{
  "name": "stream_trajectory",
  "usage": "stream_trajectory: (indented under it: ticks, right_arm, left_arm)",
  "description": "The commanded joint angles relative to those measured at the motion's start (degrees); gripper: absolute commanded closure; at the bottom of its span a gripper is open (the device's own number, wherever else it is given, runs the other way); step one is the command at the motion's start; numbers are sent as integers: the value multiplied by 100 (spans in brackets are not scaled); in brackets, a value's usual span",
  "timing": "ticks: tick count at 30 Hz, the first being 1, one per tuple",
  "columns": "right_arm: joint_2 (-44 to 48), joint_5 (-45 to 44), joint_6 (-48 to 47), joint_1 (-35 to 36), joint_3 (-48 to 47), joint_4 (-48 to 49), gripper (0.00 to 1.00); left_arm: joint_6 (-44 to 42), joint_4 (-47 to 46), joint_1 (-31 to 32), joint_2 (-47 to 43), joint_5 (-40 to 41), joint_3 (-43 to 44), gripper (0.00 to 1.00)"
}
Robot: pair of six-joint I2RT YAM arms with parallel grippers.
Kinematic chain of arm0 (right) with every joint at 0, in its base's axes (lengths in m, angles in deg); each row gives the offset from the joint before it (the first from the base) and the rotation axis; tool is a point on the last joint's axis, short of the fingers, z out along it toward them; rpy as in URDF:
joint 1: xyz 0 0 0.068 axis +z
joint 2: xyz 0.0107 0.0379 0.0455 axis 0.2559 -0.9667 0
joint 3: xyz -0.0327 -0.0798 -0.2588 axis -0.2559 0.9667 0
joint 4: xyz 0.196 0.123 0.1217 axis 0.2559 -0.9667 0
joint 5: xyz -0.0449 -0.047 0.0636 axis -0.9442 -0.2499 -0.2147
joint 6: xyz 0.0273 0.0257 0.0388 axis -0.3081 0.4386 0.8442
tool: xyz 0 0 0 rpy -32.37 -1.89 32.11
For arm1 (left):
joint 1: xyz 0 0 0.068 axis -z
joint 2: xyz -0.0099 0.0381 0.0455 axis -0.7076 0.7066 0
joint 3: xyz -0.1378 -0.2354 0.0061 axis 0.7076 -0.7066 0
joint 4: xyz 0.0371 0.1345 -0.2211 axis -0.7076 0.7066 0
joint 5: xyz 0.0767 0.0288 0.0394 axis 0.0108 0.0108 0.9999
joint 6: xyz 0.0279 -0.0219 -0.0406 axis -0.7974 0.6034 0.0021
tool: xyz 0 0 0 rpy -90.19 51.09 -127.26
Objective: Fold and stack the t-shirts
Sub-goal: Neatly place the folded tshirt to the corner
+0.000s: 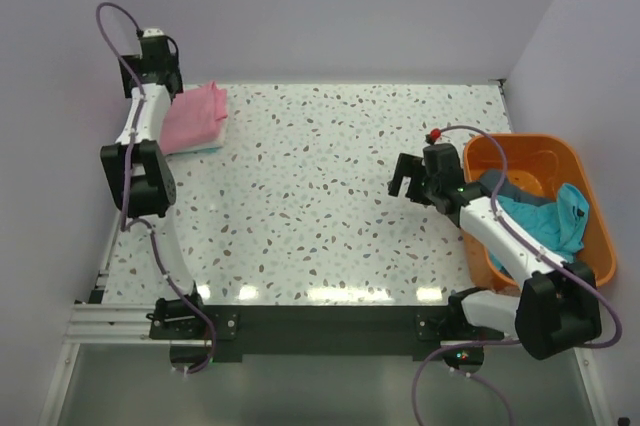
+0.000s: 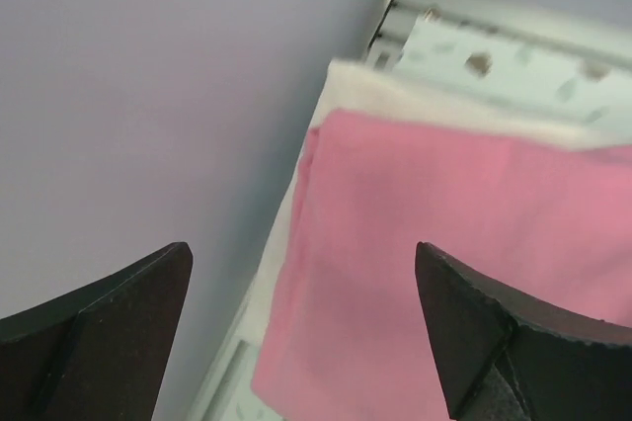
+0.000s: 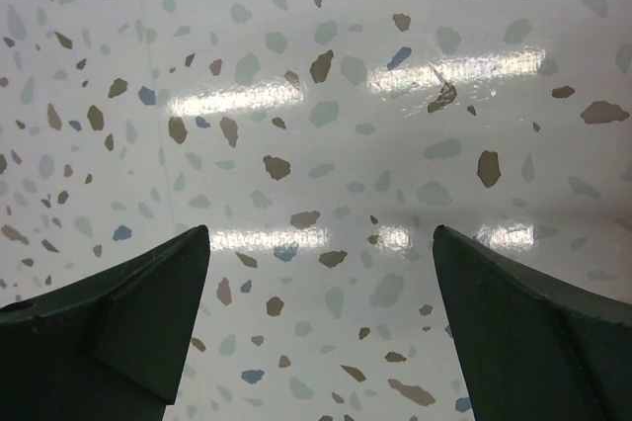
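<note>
Risk: left gripper (image 2: 306,332), jaws apart over the folded pink cloth t-shirt (image 2: 444,273) at the far-left corner of the table (image 1: 320,196), could snag and unfold it — right gripper (image 3: 321,322) gapes empty.

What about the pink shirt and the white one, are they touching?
Touching. Left wrist view: the pink t-shirt lies flat on the white t-shirt, whose edge peeks out beyond it.

The top camera overlooks the whole table (image 1: 330,196) from behind, while the wrist cameras look closely down, the left one sharing the pink t-shirt (image 2: 464,273).
</note>
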Motion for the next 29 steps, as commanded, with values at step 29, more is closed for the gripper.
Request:
stream_trajectory:
  ticks: [29]
  right_arm:
    - [2981, 404, 416, 48, 1050, -565, 1]
  left_arm:
    - [4167, -13, 5310, -6706, 145, -7089, 0]
